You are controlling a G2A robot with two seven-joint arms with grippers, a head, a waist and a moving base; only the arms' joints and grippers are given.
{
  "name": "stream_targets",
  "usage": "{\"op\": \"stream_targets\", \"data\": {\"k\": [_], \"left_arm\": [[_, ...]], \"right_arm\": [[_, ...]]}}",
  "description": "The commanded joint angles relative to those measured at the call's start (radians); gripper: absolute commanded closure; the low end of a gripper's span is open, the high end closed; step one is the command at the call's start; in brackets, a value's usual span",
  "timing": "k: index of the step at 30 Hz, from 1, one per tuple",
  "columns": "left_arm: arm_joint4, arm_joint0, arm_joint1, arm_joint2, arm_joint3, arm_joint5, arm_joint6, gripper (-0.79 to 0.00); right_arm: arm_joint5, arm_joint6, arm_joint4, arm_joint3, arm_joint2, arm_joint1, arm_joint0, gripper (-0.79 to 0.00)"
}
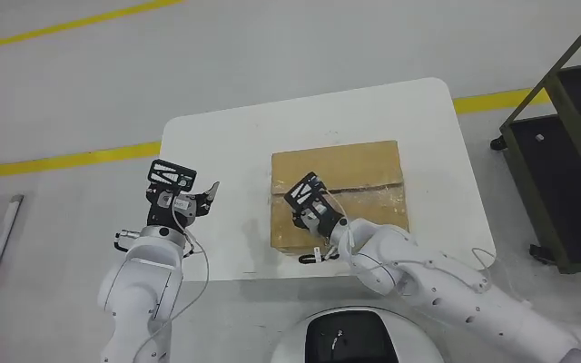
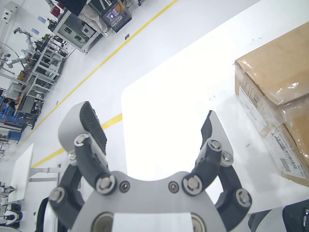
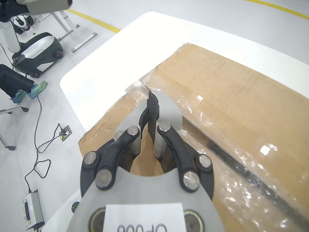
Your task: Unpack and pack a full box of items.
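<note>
White table [image 1: 227, 145] holds the sealed box [image 1: 354, 168] centrally. Our right pincer [image 3: 151, 107] sits closed at its tape [image 3: 137, 92] end, our left pincer [image 2: 149, 112] wide nearby. We may slip, or drag the unbraced box.

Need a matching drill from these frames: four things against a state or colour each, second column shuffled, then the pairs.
1 left gripper
2 right gripper
3 box
4 table

a brown, taped on top
b white
c shut, over the box's taped seam
d open, over bare table beside the box

Pairs: 1-d, 2-c, 3-a, 4-b
</note>
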Motion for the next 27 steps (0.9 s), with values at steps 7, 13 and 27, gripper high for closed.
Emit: {"op": "stream_targets", "data": {"k": [7,13,27], "left_arm": [[0.0,0.0,0.0,0.0,0.0,0.0,0.0,-0.785],[0.0,0.0,0.0,0.0,0.0,0.0,0.0,-0.785],[0.0,0.0,0.0,0.0,0.0,0.0,0.0,-0.785]], "right_arm": [[0.023,0.04,-0.068,-0.059,0.071,0.011,-0.072,0.0],[0.03,0.1,-0.133,-0.144,0.173,0.04,-0.173,0.0],[0.055,0.183,-0.264,-0.333,0.445,0.095,-0.423,0.0]]}}
